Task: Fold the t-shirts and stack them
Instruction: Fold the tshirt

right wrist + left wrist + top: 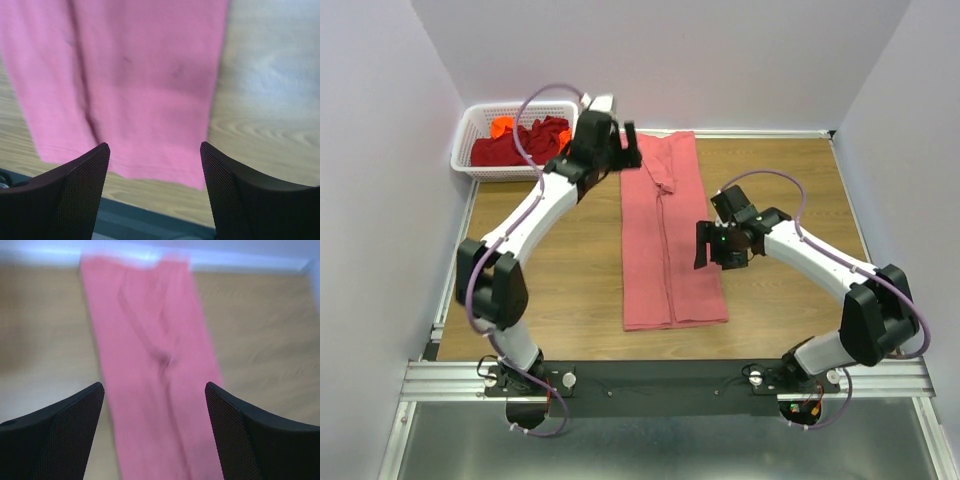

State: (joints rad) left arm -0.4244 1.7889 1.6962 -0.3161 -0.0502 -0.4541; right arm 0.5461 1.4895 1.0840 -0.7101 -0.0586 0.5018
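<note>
The salmon-pink t-shirt (665,235) lies flat on the wooden table, folded into a long narrow strip running from the far edge toward me. It also shows in the left wrist view (150,365) and the right wrist view (135,75). My left gripper (625,150) is open and empty, hovering above the shirt's far left edge. My right gripper (705,245) is open and empty above the shirt's right edge, near its front end. A dark red t-shirt (515,145) and a bright orange one (501,127) lie crumpled in the basket.
The white lattice basket (465,135) stands at the far left corner of the table. The table's front edge and a dark metal rail (660,385) show below the shirt; the rail also shows in the right wrist view (150,220). Grey walls close in three sides.
</note>
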